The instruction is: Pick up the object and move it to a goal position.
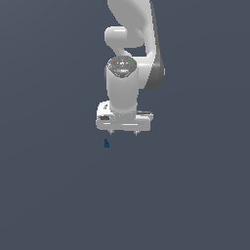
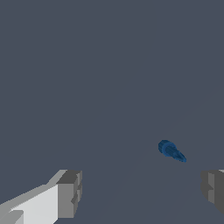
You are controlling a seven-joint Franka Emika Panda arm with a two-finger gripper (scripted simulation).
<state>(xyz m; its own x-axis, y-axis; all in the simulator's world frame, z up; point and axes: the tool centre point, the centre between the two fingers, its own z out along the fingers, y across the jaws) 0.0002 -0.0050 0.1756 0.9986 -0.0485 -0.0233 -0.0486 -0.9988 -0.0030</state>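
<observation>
The object (image 1: pixel 106 143) is a tiny dark blue lump on the grey floor, just below my gripper (image 1: pixel 123 133) and toward the exterior view's left of it. The white gripper hangs above the floor with its two short fingertips spread apart and nothing between them. In the wrist view the object (image 2: pixel 171 151) lies on the floor beyond the gap of the gripper (image 2: pixel 142 192), nearer to one grey finger pad (image 2: pixel 213 189) than to the other (image 2: pixel 70 194). It is not between the pads.
A plain dark grey floor (image 1: pixel 53 195) fills both views. The white arm (image 1: pixel 132 44) rises behind the gripper. No goal marker shows.
</observation>
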